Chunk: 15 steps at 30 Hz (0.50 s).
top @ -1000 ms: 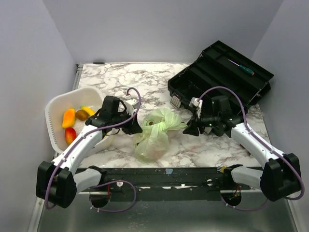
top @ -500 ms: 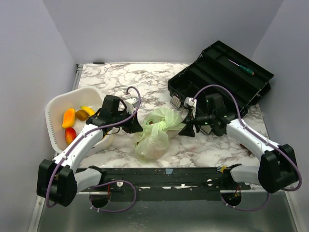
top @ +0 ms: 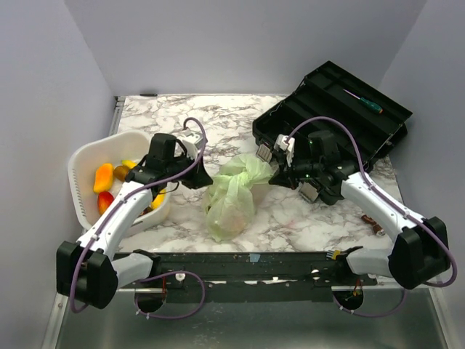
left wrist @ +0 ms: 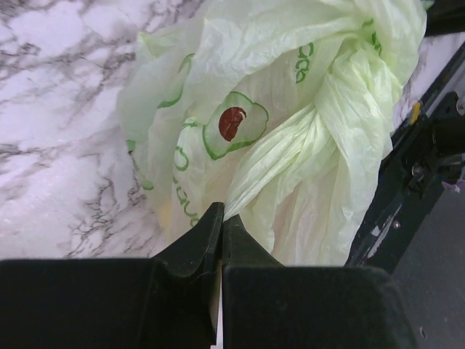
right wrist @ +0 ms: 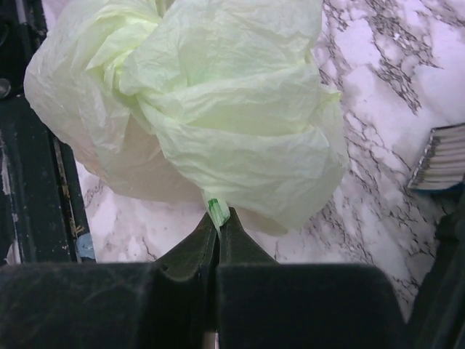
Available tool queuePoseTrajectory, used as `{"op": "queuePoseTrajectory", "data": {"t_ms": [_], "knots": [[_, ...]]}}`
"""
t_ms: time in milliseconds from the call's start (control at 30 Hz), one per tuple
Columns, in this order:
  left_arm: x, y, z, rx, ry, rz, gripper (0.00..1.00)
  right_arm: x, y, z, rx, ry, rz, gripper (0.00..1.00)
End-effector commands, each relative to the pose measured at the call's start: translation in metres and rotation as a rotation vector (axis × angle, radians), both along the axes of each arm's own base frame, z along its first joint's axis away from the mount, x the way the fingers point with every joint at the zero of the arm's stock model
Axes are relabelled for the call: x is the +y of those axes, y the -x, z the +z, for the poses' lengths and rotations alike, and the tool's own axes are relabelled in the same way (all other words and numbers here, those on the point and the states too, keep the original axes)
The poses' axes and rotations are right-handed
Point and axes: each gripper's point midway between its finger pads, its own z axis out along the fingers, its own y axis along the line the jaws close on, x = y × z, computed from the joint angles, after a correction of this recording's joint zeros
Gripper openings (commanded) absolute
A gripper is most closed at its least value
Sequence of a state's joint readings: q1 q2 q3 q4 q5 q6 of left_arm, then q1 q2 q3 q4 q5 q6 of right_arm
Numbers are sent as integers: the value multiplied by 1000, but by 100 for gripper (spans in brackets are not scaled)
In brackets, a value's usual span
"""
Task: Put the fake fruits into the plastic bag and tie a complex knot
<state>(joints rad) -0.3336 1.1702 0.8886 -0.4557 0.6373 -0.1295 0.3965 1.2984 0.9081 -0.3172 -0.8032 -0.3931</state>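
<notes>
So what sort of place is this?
Probably a lab test cell: plain grey walls box in a marble-print table, two robot arms are bolted at its edge, and the plastic bag and toolbox look like props.

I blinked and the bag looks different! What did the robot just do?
The left claw and right claw both slid toward the table's far side, the right one also leftward, pulling the top of the plastic bag along, so it looks stretched longer. Each is shut on a bag end. The white basket of fruits and black toolbox stayed put.
</notes>
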Motion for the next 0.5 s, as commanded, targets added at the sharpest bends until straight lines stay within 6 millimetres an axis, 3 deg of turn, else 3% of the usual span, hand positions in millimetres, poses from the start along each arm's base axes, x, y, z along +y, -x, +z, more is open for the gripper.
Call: {"op": "queuePoseTrajectory", "data": {"t_ms": [0, 267, 467], "knots": [[25, -23, 33, -104, -3, 129, 0, -23, -1, 3, -48, 110, -91, 1], [77, -50, 55, -264, -178, 208, 0, -66, -7, -13, -122, 291, -191, 0], [118, -72, 34, -281, -334, 240, 0, -93, -7, -44, -117, 384, -222, 1]]}}
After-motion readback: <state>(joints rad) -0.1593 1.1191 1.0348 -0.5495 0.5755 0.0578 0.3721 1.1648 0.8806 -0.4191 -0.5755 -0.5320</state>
